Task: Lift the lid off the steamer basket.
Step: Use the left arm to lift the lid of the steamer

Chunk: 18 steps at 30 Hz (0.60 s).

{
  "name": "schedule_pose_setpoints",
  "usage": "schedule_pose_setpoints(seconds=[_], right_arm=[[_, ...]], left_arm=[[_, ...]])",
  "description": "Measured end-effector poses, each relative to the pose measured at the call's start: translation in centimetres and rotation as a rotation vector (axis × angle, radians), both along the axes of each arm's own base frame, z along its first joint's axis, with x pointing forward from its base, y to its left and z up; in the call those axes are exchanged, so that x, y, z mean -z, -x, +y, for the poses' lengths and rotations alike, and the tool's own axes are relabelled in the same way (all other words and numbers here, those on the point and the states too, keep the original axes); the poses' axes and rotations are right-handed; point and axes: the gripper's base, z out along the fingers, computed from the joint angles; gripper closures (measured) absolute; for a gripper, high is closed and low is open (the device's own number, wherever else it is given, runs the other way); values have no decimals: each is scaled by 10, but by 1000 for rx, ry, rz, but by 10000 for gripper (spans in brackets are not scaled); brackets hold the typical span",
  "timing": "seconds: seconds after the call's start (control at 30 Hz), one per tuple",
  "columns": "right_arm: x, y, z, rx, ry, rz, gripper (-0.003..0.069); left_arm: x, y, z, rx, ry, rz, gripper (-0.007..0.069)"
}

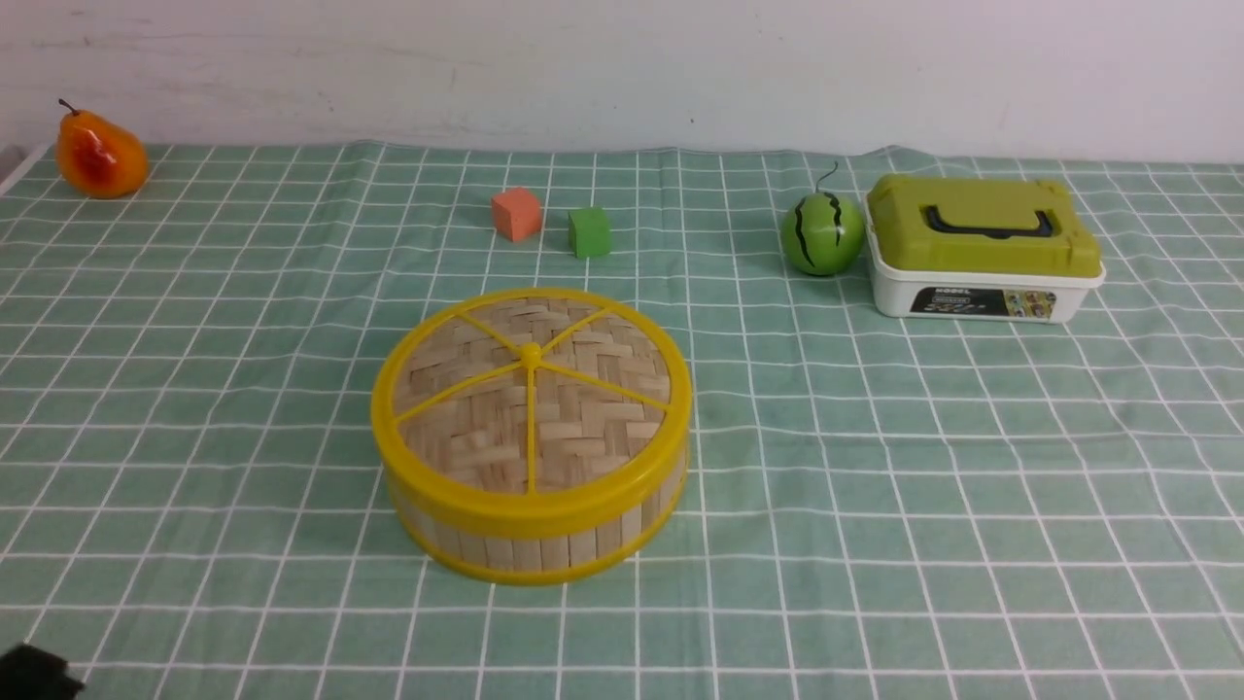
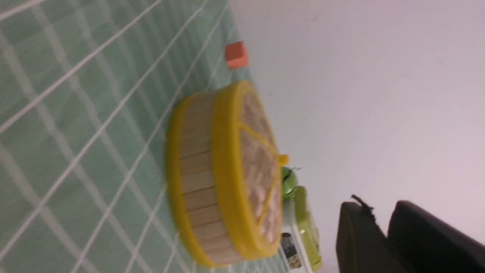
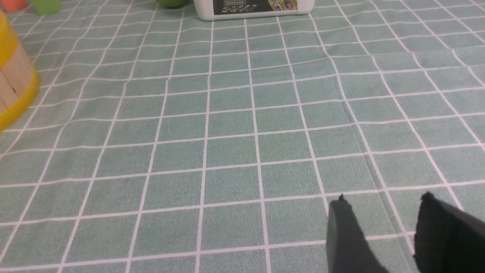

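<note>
1. Front view: the lid (image 1: 532, 389) sits flat on the steamer basket (image 1: 544, 544), mid-bench and slightly toward the robot's left. Nothing is lifted, so the whole task appears to lie ahead.
2. Lid: a flat disc of herringbone bamboo strips with a glossy yellow plastic rim and five spokes meeting at a small knob (image 1: 531, 352). Basket: a shallow round tub of upright bamboo slats between yellow hoops.
3. Left pincer (image 2: 379, 201): empty and well apart from the basket's side. Its fingers are close with a sliver between; whether they are fully together cannot be told.
4. Right pincer (image 3: 384, 197): fingers apart, empty, low over bare cloth.
5. Bench (image 1: 875, 486): soft green check cloth, faintly creased.
6. Far side: matte orange cube (image 1: 516, 213), green cube (image 1: 590, 231), striped toy watermelon (image 1: 822, 233), white box (image 1: 982, 258) with an olive lid, and a glossy pear (image 1: 100, 154).
</note>
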Motion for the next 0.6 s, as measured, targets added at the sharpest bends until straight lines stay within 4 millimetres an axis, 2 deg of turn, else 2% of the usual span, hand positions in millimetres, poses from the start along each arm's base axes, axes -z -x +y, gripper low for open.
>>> schedule_pose_setpoints(seconds=[0.03,0.07,0.1,0.17,0.2,0.27,0.3,0.43,0.47,0.5,0.57,0.6], right_arm=[[0,0,0,0,0,0,416],[0,0,0,0,0,0,416],[0,0,0,0,0,0,416],[0,0,0,0,0,0,416],[0,0,0,0,0,0,416],[0,0,0,0,0,0,416],[0,0,0,0,0,0,416],[0,0,0,0,0,0,416],[0,0,0,0,0,0,416],[0,0,0,0,0,0,416],[0,0,0,0,0,0,418],[0,0,0,0,0,0,418]], left_arm=[[-3,1,0,1,-7,-8,561],[-23,5,-1,9,-66,-60,622],[-40,7,-2,24,-131,-70,637],[-57,5,-5,62,-200,-27,637],[-64,0,-8,107,-265,51,637],[-72,-10,-11,152,-320,149,637],[-75,-25,-13,219,-405,311,637],[-78,-54,-13,337,-546,605,637],[-81,-57,-13,339,-557,611,637],[-85,-72,-13,382,-596,690,637],[-90,-85,-14,413,-623,723,637],[-96,-99,-15,439,-632,729,637]])
